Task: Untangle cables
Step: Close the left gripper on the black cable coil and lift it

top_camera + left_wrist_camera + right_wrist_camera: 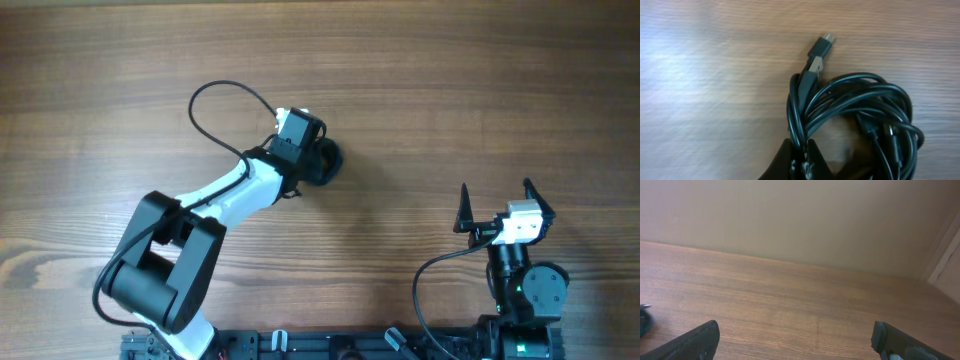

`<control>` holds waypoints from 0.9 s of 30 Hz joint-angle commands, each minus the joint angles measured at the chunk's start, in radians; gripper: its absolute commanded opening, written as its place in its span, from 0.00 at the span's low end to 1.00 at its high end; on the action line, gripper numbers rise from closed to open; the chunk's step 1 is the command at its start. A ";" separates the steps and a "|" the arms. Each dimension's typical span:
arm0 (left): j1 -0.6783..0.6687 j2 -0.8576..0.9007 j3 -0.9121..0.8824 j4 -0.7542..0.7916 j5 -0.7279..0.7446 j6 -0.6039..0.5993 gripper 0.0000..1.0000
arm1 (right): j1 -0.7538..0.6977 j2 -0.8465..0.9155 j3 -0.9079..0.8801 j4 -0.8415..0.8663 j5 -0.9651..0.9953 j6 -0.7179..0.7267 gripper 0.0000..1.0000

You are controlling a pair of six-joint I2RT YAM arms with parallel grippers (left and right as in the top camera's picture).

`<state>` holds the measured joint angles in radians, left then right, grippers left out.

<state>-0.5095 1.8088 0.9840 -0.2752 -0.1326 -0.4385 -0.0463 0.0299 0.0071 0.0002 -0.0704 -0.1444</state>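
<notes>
Where the cables (865, 92) lie as one knotted bundle mid-table (450, 80), the left gripper (801, 146) is pinched tight on a few strands at the near edge. Best bet: lift gently, draw outward, and watch those USB plugs (821, 50) for snags. The right gripper (795, 327) gapes wide, empty, well apart. Count: one bundle, two plugs clearly showing, two grippers; strands too overlapped to count.

Wood-grain table (450, 80); plain beige wall (815, 220) behind.
</notes>
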 commanded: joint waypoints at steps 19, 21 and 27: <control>0.054 -0.186 -0.014 -0.430 0.042 -0.230 0.66 | 0.004 0.000 -0.002 0.002 0.002 -0.013 1.00; 0.054 -0.180 -0.015 -0.416 0.042 -0.176 0.64 | 0.004 0.000 -0.002 0.002 0.002 -0.013 1.00; 0.053 -0.119 -0.015 -0.420 0.046 -0.019 0.56 | 0.004 0.000 -0.002 0.002 0.002 -0.013 1.00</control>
<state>-0.4587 1.6489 0.9661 -0.6880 -0.0952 -0.5949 -0.0463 0.0299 0.0067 0.0002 -0.0704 -0.1444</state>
